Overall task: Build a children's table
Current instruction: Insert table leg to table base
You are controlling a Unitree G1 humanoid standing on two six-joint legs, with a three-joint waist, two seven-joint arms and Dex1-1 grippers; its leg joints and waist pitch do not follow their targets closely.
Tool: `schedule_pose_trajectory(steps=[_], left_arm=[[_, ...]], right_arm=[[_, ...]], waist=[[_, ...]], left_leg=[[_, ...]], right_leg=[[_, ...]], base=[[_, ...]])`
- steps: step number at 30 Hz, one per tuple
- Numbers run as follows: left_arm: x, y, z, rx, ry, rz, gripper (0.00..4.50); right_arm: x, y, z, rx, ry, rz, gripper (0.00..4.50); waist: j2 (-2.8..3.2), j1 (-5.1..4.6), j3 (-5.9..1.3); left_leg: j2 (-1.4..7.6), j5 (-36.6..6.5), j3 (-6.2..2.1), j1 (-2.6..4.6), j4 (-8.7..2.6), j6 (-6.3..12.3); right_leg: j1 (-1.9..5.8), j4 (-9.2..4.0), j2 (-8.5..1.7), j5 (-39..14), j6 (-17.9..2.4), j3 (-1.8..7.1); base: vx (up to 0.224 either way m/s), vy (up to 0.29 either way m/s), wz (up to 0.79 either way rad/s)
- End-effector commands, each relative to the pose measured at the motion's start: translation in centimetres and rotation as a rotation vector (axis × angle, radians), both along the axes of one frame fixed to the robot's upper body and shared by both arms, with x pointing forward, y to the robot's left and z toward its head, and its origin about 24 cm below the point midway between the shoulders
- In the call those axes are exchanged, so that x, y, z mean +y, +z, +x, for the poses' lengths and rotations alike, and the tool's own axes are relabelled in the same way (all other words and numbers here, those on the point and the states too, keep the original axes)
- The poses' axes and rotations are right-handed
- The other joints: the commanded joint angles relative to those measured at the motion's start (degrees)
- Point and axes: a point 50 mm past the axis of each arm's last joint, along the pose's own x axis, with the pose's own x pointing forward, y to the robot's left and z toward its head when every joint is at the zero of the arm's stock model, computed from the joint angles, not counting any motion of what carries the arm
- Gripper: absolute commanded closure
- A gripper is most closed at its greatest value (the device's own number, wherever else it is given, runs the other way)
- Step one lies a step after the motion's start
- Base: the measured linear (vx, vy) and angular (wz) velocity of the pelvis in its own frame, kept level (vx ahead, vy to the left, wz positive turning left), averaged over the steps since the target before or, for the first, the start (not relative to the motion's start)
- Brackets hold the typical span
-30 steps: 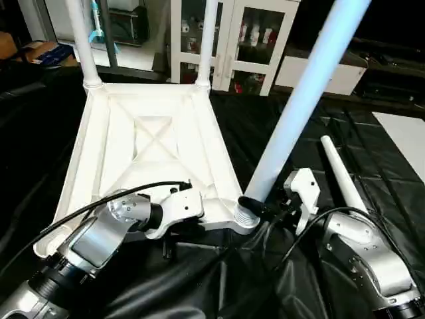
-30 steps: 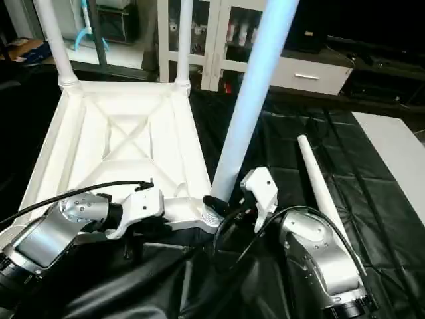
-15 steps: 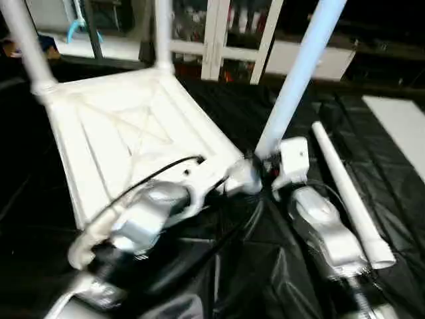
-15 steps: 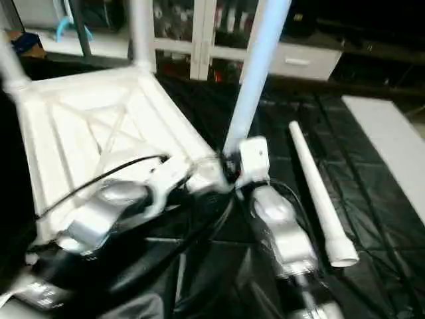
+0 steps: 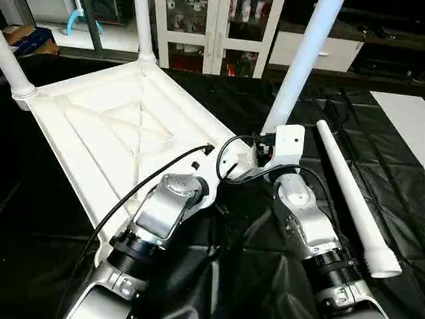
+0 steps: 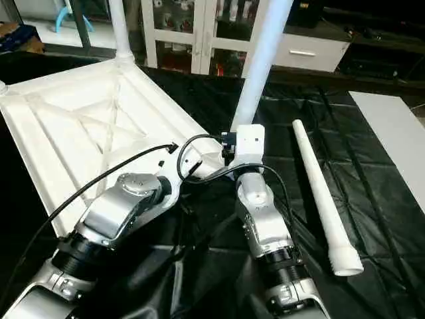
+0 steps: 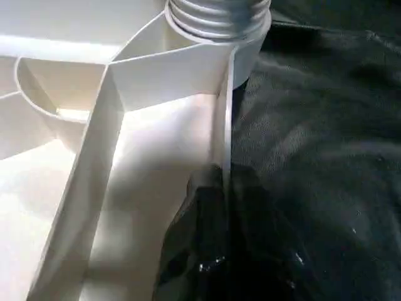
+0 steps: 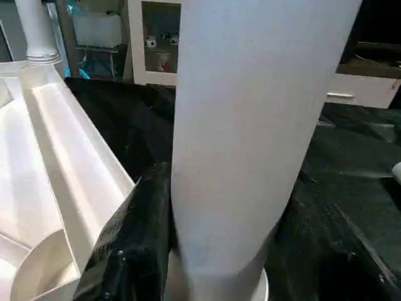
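My right gripper [image 8: 219, 251] is clamped around the base of the third leg [image 5: 302, 63], a finger [image 8: 135, 244] on either side of the tube just above its threaded collar, and my left gripper [image 7: 216, 207] is pinched shut on the thin rim wall of the table top [image 5: 99, 133], close beside the near corner socket [image 7: 216, 25]. The top lies upside down on the black sheet [image 5: 392, 166], X-ribs facing up, with two legs already standing in the far sockets [image 5: 143, 30]. Over the last second the whole top has swung round on the sheet: its far edge now runs off toward my left and the near corner has come in between my forearms, which have drawn together so both wrists sit side by side. The leg I hold stands steeper than it did a second ago, leaning less toward my right. I read that as the leg being turned into its socket while I brace the top, so the third leg looks nearly seated, though I cannot see whether the threads are fully home. The fourth leg [image 5: 352, 193] lies loose on the sheet to my right, waiting for the last empty corner.
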Motion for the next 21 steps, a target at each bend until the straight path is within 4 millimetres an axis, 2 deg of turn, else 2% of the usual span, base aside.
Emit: schedule_pose_trajectory(steps=[1, 3, 5, 6, 9, 11, 12, 15, 17, 19, 21], left_arm=[[0.9, 1.4, 0.3, -0.039, 0.032, -0.023, 4.50], [0.9, 1.3, 0.3, -0.038, 0.034, -0.023, 4.50], [0.9, 1.3, 0.3, -0.036, 0.035, -0.025, 4.50], [0.9, 1.3, 0.3, -0.035, 0.035, -0.025, 4.50], [0.9, 1.4, 0.3, -0.034, 0.035, -0.026, 4.50], [1.0, 1.4, 0.3, -0.033, 0.036, -0.025, 4.50], [1.0, 1.4, 0.3, -0.033, 0.037, -0.024, 4.50], [1.3, 1.3, 0.3, -0.031, 0.038, -0.022, 4.50], [1.4, 1.2, 0.3, -0.030, 0.038, -0.019, 4.50], [1.7, 1.1, 0.3, -0.028, 0.036, -0.015, 4.50], [2.1, 0.8, 0.3, -0.036, 0.003, -0.003, 4.50]], right_arm=[[-4.9, -4.8, -0.9, 0.212, -0.189, -0.073, 2.29], [-4.7, -4.5, -0.9, 0.191, -0.171, -0.050, 1.94], [-4.5, -4.4, -0.8, 0.177, -0.151, -0.052, 1.88], [-4.2, -4.2, -0.8, 0.164, -0.128, -0.043, 1.66], [-3.7, -3.6, -0.7, 0.132, -0.077, -0.040, 1.52], [-3.4, -3.4, -0.7, 0.116, -0.054, -0.047, 1.40], [-3.3, -3.2, -0.7, 0.102, -0.036, -0.052, 1.19], [-2.7, -2.8, -1.0, 0.084, 0.024, -0.040, 1.14], [-2.3, -2.5, -1.4, 0.073, 0.075, -0.035, 0.85], [-2.3, -2.1, -2.4, 0.046, 0.155, -0.060, 0.73], [-3.4, -1.7, -3.6, 0.021, 0.189, -0.070, 0.56]], waist=[[0.82, 0.45, -2.66], [0.67, 0.51, -2.82], [0.70, 0.65, -2.97], [0.67, 0.82, -3.21], [0.63, 1.47, -3.54], [0.50, 1.62, -3.56], [0.48, 1.70, -3.64], [0.37, 1.85, -3.51], [0.13, 1.86, -3.41], [0.19, 2.09, -3.13], [0.02, 2.00, -3.11]], left_leg=[[4.77, -4.5, -1.63, 0.59, -4.49, 5.34], [4.56, -4.9, -1.46, 0.57, -4.40, 4.24], [4.43, -3.3, -1.25, 0.75, -4.23, 4.63], [4.36, -1.2, -1.15, 0.62, -4.05, 5.44], [4.27, 5.3, -0.99, 0.59, -3.55, 8.59], [4.30, 6.1, -0.94, 0.50, -3.43, 9.98], [4.33, 5.7, -0.91, 0.47, -3.33, 10.40], [4.32, 3.7, -0.83, 0.29, -3.28, 10.50], [4.40, 1.7, -0.85, 0.21, -3.34, 10.02], [4.51, -1.0, -0.98, 0.14, -3.52, 8.66], [4.56, -2.5, -1.09, 0.09, -3.64, 7.66]], right_leg=[[2.96, -2.60, -4.74, -3.7, -16.1, 2.36], [3.00, -2.61, -4.74, -3.5, -15.2, 2.48], [2.95, -2.36, -4.62, -1.2, -15.4, 2.48], [3.18, -1.94, -4.65, 1.7, -16.0, 2.51], [3.35, -1.03, -4.59, 9.7, -17.3, 2.44], [3.44, -0.98, -4.76, 10.3, -17.9, 2.43], [3.46, -1.02, -4.86, 9.4, -18.1, 2.42], [3.36, -1.23, -4.81, 6.3, -18.0, 2.46], [3.32, -1.48, -4.79, 3.3, -17.5, 2.47], [3.26, -1.86, -4.69, -0.7, -16.1, 2.47], [3.16, -2.06, -4.73, -3.0, -15.2, 2.47]], base=[[0.000, 0.000, 0.00], [0.000, 0.000, 0.00], [0.000, 0.000, 0.00], [0.000, 0.000, 0.00], [0.000, 0.000, 0.00], [0.000, 0.000, 0.00], [0.000, 0.000, 0.00], [0.000, 0.000, 0.00], [0.000, 0.000, 0.00], [0.000, 0.000, 0.00], [0.000, 0.000, 0.00]])
